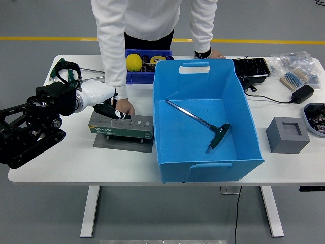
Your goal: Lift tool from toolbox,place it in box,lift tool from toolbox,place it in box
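White table point(61, 162), left hand point(104, 104) over toolbox point(122, 126), fingers curled, empty, T-handle tool point(200, 123) in blue box point(208, 157)

Robotics lab or test bay. Evidence: bare grey floor point(45, 20), yellow line point(51, 38) painted across at 12 o'clock. White desk point(76, 157) on metal legs. Green tool holder point(122, 126) at 9 o'clock, blue bin point(203, 117) at centre, charger point(302, 93) and bagged parts point(294, 63) at 2 o'clock.
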